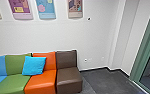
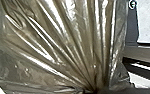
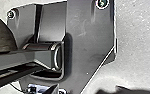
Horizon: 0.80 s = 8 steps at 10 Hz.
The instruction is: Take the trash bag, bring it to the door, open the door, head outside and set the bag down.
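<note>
The trash bag [image 2: 66, 45], brownish and semi-transparent, shows large in the left wrist view. Its shiny folds run together into a tight gathered neck, where my left gripper [image 2: 94, 90] is shut on it. The bag's bottom and contents cannot be made out. At the right side of the head view stands a green frame [image 1: 144, 53] with dark glass beside it; whether this is the door cannot be told.
A row of seats runs along the white wall [image 1: 51, 35]: blue, green, orange [image 1: 42, 82] and brown [image 1: 69, 77], with a bright blue cushion [image 1: 34, 65]. Dark grey floor [image 1: 103, 80] lies between the brown seat and the green frame. Posters hang above.
</note>
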Motion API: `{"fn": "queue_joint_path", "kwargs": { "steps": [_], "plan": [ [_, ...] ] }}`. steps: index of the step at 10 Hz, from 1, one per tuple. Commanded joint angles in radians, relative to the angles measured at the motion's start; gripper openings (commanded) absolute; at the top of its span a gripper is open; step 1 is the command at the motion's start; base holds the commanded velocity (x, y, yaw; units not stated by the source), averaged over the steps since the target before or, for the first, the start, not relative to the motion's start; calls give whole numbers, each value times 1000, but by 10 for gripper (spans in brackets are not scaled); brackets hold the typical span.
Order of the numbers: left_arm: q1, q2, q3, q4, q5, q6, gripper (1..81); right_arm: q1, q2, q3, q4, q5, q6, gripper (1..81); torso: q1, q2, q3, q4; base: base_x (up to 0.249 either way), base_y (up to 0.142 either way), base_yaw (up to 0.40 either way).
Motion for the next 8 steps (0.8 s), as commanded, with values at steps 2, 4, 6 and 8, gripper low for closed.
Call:
{"fn": "queue_joint_path", "kwargs": {
  "steps": [2, 4, 6, 8],
  "plan": [
    [-46, -2, 0, 8, 82, 8, 10, 43, -15, -4, -3, -60, -3, 811, 0, 0, 0, 0, 0, 0, -256],
    [-46, -2, 0, 8, 80, 8, 10, 43, -15, -4, -3, -63, -3, 811, 0, 0, 0, 0, 0, 0, -280],
    [-46, -2, 0, 10, 79, 8, 10, 43, -15, -7, -3, -63, -3, 811, 0, 0, 0, 0, 0, 0, -280],
    [-45, -1, -3, 8, 79, 8, 10, 42, -15, -7, -3, -63, -3, 811, 0, 0, 0, 0, 0, 0, -277]
  ]
}}
